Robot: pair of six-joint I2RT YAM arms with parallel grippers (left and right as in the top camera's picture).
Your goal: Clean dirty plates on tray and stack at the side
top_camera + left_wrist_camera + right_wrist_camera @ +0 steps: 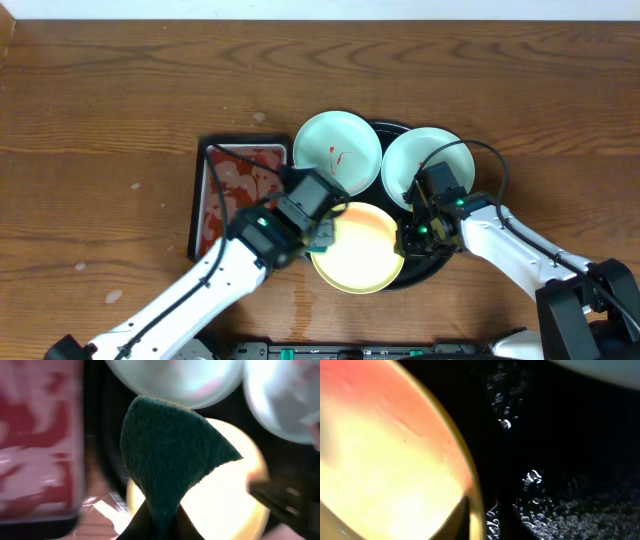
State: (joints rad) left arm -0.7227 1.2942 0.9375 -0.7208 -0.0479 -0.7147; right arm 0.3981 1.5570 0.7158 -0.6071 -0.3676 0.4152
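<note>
Three plates lie on the black tray [395, 128]. A pale mint plate [345, 138] with small red smears is at the back left, a second mint plate [425, 160] at the back right, and the pale yellow plate [360, 255] in front. My left gripper [322, 230] is shut on a dark green scouring pad [170, 450], which hangs over the yellow plate's [225, 505] left part. My right gripper [412, 235] is closing on the yellow plate's right rim [477, 505], with one finger inside the plate and one on the wet tray [560, 460].
A small rectangular metal tray with red sauce [225, 190] stands just left of the black tray, and it also shows in the left wrist view [35, 435]. Brown wood tabletop [120, 120] lies all around. The right arm's cable loops over the back-right mint plate.
</note>
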